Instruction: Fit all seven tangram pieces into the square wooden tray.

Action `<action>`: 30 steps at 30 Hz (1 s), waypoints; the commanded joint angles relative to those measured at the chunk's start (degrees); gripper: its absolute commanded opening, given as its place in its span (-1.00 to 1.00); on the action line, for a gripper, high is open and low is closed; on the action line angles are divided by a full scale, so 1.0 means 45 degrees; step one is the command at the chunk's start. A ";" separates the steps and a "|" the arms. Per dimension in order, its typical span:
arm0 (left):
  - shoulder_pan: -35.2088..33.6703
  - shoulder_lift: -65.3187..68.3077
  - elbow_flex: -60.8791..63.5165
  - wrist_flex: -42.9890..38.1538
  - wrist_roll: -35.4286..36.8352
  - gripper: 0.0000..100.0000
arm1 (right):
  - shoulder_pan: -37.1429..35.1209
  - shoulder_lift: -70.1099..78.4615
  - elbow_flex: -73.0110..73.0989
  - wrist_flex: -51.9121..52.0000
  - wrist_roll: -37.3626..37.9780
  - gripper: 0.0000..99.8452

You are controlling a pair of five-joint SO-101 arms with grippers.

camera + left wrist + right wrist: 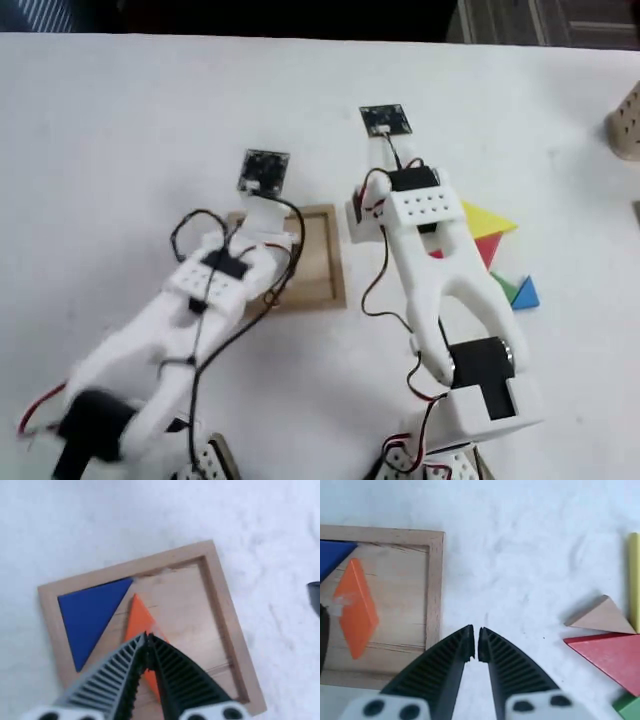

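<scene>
**Left tool (148,641) on the orange parallelogram (140,617): slide it, don't lift**

The left tool is clenched with nothing between its tips, which sit on or just above the orange parallelogram; contact cannot be confirmed. The right tool (475,644) is also closed and empty. It hangs over the bare counter (120,120), at 3 o'clock from the tray (325,265) in the high view.

The tray lies near the middle of the counter, partly under the left arm. The blue triangle (87,615) is seated in one of its corners, with its two short sides against the walls. The yellow piece (485,222) and the red triangle (612,657) lie loose at 3 o'clock from the tray. The orange parallelogram lies flat on the tray floor, just beside the blue triangle's long edge, and looks slightly askew to it. The plain wooden triangle (602,617), the green piece (505,288) and the small blue triangle (527,293) are with the loose group.

The step in hand looks like squaring up the orange piece. It would best be done with the closed tips as a pusher:
- Press lightly so the piece slides rather than tips.
- Turn it until its long side runs parallel to the blue edge.
- Close the gap slowly so the blue triangle does not shift or the tray skid.
</scene>
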 commanded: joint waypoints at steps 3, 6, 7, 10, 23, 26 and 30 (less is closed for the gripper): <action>0.1026 -0.3077 0.2305 -0.3223 0.0137 -0.95 | -0.0010 -0.0694 -0.0117 -0.0127 0.0098 -0.96; 0.2002 -0.2647 0.2383 -0.3575 0.0137 -0.95 | 0.0010 -0.0694 -0.0117 -0.0127 0.0098 -0.96; 0.2178 -0.2256 0.2149 -0.3575 0.0137 -0.95 | 0.0010 -0.0694 -0.0117 -0.0127 0.0098 -0.96; 0.2198 -0.0264 0.0996 -0.3575 0.0137 -0.95 | 0.0010 -0.0694 -0.0098 -0.0147 0.0098 -0.96; 0.0107 -0.2139 0.0352 0.1875 -0.0781 -0.95 | 0.0088 -0.0694 -0.0098 -0.0186 0.0098 -0.96; 0.0791 -0.3253 0.0703 0.3477 -0.1407 -0.95 | 0.0068 -0.0694 -0.0098 -0.0186 0.0098 -0.96; 0.1436 -0.2217 0.0078 0.4454 -0.0371 -0.95 | 0.0010 -0.0694 -0.0098 -0.0186 0.0098 -0.96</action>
